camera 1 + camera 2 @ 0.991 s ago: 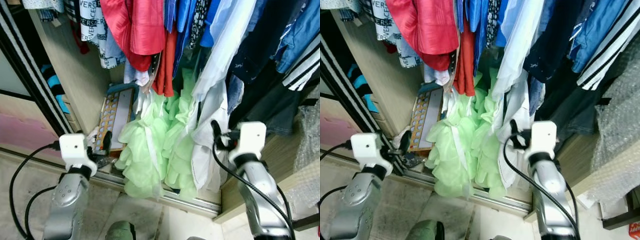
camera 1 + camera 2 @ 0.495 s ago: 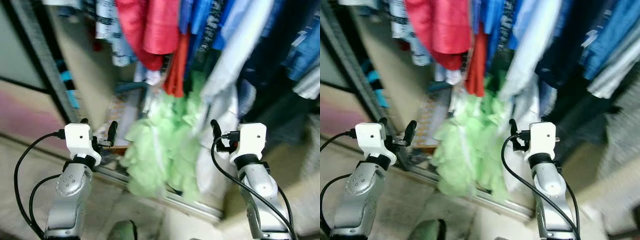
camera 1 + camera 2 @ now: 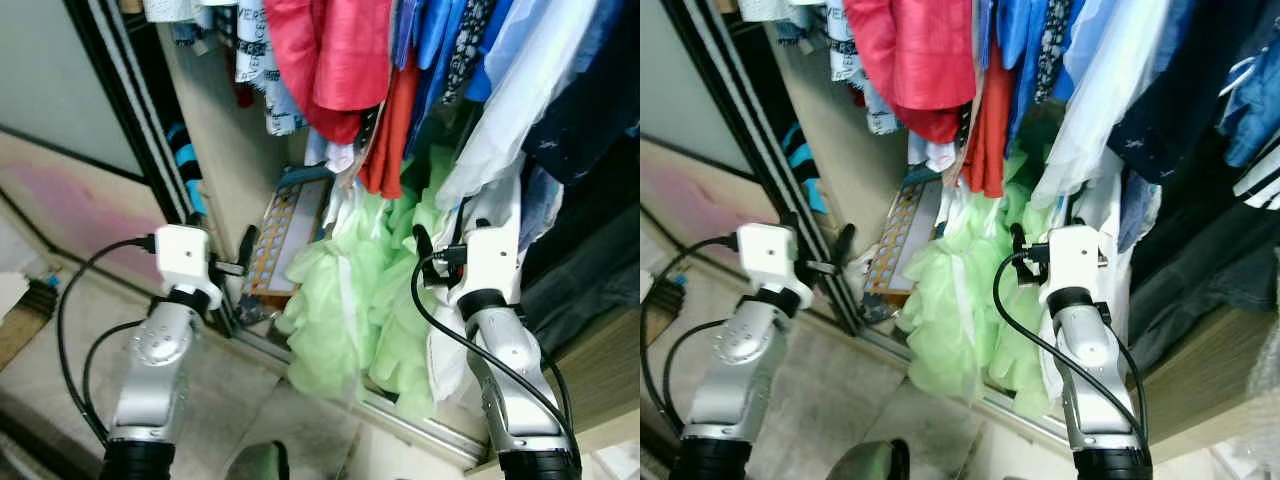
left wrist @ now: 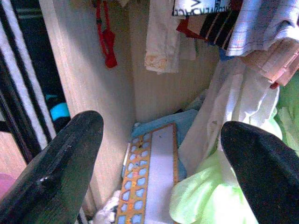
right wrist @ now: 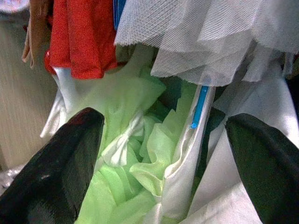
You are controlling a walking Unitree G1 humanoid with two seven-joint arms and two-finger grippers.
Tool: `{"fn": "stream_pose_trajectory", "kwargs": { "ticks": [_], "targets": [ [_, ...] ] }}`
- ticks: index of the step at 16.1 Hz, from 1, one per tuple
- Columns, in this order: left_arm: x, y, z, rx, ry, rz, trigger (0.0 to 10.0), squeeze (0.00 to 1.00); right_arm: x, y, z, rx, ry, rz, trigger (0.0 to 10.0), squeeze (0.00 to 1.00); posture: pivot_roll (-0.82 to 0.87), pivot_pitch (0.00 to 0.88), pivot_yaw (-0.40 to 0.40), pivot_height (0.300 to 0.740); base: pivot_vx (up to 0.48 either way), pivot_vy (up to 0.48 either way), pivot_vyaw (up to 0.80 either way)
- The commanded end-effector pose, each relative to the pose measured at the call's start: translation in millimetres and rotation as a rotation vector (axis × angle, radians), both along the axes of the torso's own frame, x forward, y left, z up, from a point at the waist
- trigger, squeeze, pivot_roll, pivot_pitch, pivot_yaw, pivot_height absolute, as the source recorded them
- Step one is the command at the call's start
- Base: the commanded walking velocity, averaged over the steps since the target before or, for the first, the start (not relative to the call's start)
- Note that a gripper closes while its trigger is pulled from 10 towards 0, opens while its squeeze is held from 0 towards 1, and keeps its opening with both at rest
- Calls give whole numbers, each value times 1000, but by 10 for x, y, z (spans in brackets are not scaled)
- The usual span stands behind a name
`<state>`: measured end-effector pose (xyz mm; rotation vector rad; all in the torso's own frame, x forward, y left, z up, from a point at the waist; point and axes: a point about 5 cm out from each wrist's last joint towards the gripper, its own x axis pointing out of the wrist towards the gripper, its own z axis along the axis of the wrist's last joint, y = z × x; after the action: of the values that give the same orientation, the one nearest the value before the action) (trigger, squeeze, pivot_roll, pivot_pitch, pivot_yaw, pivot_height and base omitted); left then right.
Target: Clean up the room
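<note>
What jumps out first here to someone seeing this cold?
The frilly pale green garment spilling from the open wardrobe onto its floor track, under a packed row of hanging clothes led by a bright red jacket. Beside it, a flat orange-patterned board with a blue edge lies in the bottom of the wardrobe beside its wooden side wall. Both silver arms are raised toward this, the left end effector and right end effector open and holding nothing.
</note>
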<state>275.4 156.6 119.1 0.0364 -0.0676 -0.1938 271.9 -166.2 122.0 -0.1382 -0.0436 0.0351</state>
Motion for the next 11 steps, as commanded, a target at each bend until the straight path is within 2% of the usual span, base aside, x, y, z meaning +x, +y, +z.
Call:
{"fn": "stream_pose_trajectory", "kwargs": {
  "ticks": [1, 2, 3, 4, 5, 9, 11],
  "targets": [
    [-35, 43, -2, 23, -2, 38, 10000, 0, 46, 50, 59, 1, -27, 12, 10000, 0, 17, 9, 9, 740, 0, 0, 800],
    [-53, 45, -19, 19, 8, 55, 10000, 0, 51, 62, 58, 2, -26, 17, 10000, 0, 22, 9, 4, 740, 0, 0, 800],
    [-82, 81, -79, 51, 55, 149, 10000, 0, 60, 80, 44, 6, -21, 24, 10000, 0, 27, 0, -5, 740, 0, 0, 800],
    [-108, 99, -136, 83, 84, 181, 10000, 0, 61, 80, 9, 13, -9, 21, 10000, 0, 26, 0, -9, 740, 0, 0, 800],
    [-125, 88, -157, 93, 72, 123, 10000, 0, 64, 75, -17, 19, -2, 17, 10000, 0, 25, 0, -12, 740, 0, 0, 800],
    [-123, 165, -176, 42, 85, 213, 10000, 0, 91, 101, -49, 30, -8, 23, 10000, 0, 39, 0, -12, 740, 0, 0, 800],
    [-110, 195, -142, 84, 67, 230, 10000, 0, 110, 115, -52, 38, -10, 35, 10000, 0, 41, 0, -13, 740, 0, 0, 800]
  ]
}}
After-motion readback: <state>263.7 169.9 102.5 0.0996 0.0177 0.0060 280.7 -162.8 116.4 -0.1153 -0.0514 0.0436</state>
